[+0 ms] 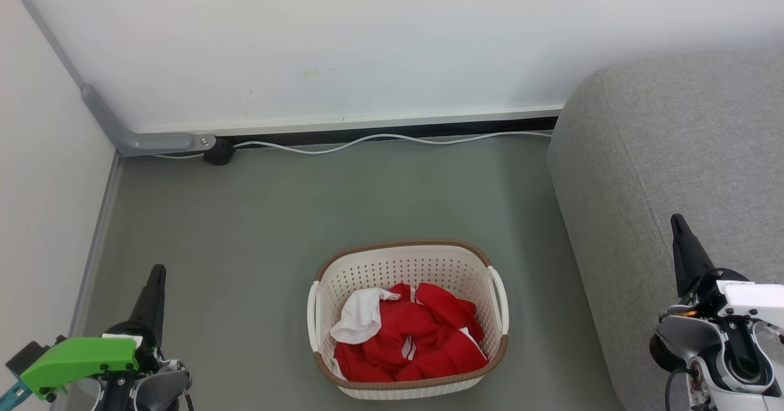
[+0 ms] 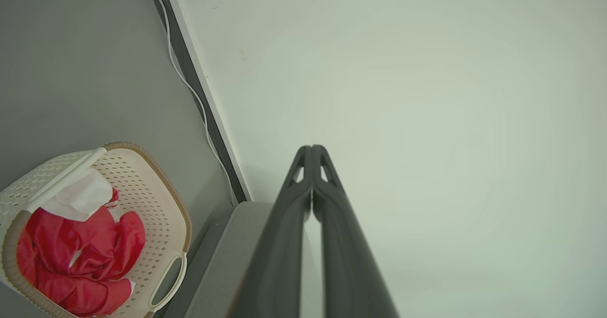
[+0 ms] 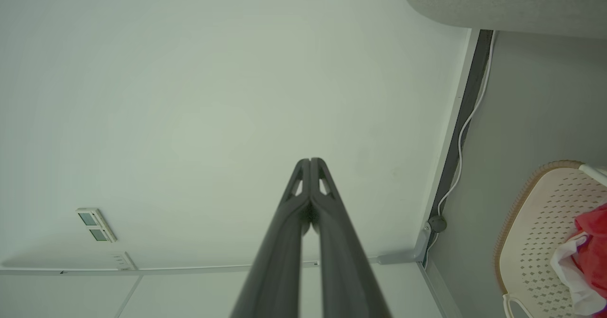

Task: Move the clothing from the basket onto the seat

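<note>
Grey-green floor [image 1: 245, 227] held cream perforated plastic basket [image 1: 404, 267] of red white-striped clothing [image 1: 422, 337] beside grey upholstered seat [image 1: 661, 154]; left gripper [image 1: 157, 271] and right gripper [image 1: 677, 220] hung apart, fingers pressed together, likely needing to spread before descending mid-heap.

- Basket [image 1: 407, 253]: floor on its near side buried under the clothing [image 1: 416, 337]; the left wrist view cuts off one corner, the right wrist view all but one end.
- Clothing: heaped and folded over itself in the basket; number of garments cannot be told.
- Seat [image 1: 661, 154], right of the basket: one rounded end in frame, remainder cut off.
- White cable [image 1: 380, 138], beyond the basket: one end passes behind the seat.
- Wall plate [image 3: 96, 224], well away from the basket: markings too small to read.
</note>
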Controlling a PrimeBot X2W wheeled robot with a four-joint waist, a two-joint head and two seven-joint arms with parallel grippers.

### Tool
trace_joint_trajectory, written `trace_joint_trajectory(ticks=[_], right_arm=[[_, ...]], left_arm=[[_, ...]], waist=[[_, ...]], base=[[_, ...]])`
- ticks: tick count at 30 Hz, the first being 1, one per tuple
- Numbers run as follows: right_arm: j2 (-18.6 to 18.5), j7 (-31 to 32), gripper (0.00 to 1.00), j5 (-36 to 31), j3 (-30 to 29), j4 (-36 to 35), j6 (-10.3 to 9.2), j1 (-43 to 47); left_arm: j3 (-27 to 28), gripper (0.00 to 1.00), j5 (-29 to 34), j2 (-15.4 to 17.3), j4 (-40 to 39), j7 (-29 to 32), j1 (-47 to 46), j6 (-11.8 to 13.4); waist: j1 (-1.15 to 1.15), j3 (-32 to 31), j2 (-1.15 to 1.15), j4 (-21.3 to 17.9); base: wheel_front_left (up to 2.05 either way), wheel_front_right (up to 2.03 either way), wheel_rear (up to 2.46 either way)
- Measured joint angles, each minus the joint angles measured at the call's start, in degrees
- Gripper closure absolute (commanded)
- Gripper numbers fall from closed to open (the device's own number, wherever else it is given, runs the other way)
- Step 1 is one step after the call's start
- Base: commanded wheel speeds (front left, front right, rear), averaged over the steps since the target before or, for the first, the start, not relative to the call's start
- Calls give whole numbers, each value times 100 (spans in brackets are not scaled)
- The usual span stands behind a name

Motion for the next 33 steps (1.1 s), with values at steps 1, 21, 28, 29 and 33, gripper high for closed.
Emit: trace_joint_trajectory(ticks=[1,21,28,29,33], right_arm=[[0,0,100,0,0,0,0,0],[0,0,100,0,0,0,0,0],[65,-1,0,-1,9,156,-30,121],[99,-1,0,-1,14,221,-31,189],[180,-12,0,-1,47,363,-32,385]], left_arm=[[0,100,0,0,0,0,0,0],[2,100,0,-1,0,0,0,0],[-24,0,1,-55,171,-2,85,9],[-35,0,1,-85,238,-2,139,9],[-77,0,15,-159,378,-13,322,9]], waist=[[0,0,0,0],[0,0,0,0],[0,0,0,0],[0,0,0,0],[0,0,0,0]], base=[[0,0,0],[0,0,0],[0,0,0],[0,0,0],[0,0,0]])
